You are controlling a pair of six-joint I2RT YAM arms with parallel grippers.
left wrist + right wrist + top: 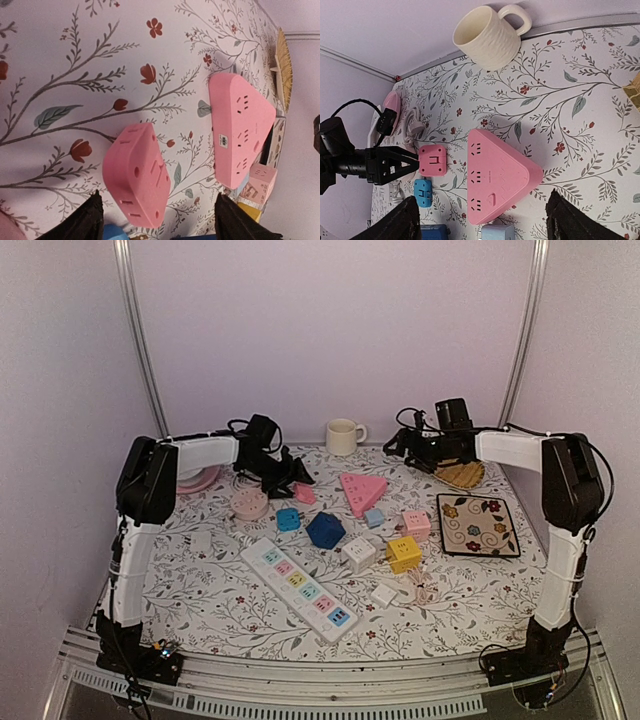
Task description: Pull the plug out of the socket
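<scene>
A small pink square plug [137,175] lies on the flowered table, prongs folded, apart from the pink triangular socket [240,130]. My left gripper [159,226] is open, its fingers either side of the plug, not touching it. In the top view the left gripper [294,483] is just behind the plug [304,494]. My right gripper [487,225] is open and empty above the triangular socket [500,175], at the back right in the top view [397,448]. The right wrist view shows the left fingertips [405,162] beside the plug [432,160].
A white power strip [300,588] lies in front. Blue, white, yellow and pink cube adapters [404,553] sit around the middle, with a round pink socket [249,504]. A cream mug [344,436] stands at the back, a patterned coaster [477,525] on the right.
</scene>
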